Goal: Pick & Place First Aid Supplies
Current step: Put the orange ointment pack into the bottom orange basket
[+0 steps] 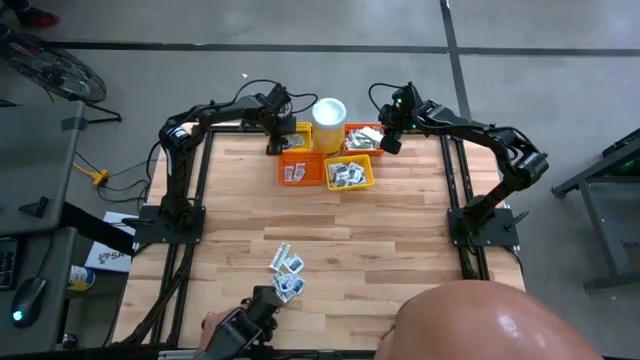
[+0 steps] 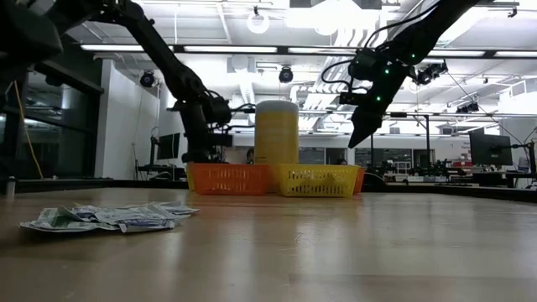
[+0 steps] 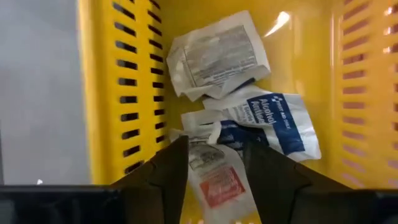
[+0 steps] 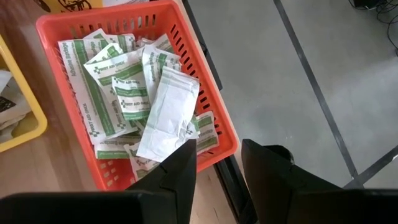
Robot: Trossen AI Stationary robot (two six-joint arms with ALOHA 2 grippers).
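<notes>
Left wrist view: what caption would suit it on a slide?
Open left claw poised over a yellow basket holding first-aid packets.

— Any readable print?
— "Alcohol" in white on blue, on the white-and-blue flat paper sachet (image 3: 273,121) in the yellow slotted plastic basket (image 3: 134,93).
— Elsewhere?
— "FIRST AID" on white-and-green flat paper packets (image 4: 118,84) in the red-orange mesh plastic basket (image 4: 211,93); remaining print illegible.

The left gripper (image 3: 214,180) hangs over the inside of a yellow mesh basket (image 3: 134,81), its two dark fingers (image 3: 171,171) standing apart. A sachet with a red-orange label (image 3: 217,183) lies between the fingers on the basket floor. A blue-and-white alcohol wipe packet (image 3: 273,121) and a crumpled white packet with dark print (image 3: 217,56) lie beyond it, the white packet near the slotted wall.
</notes>
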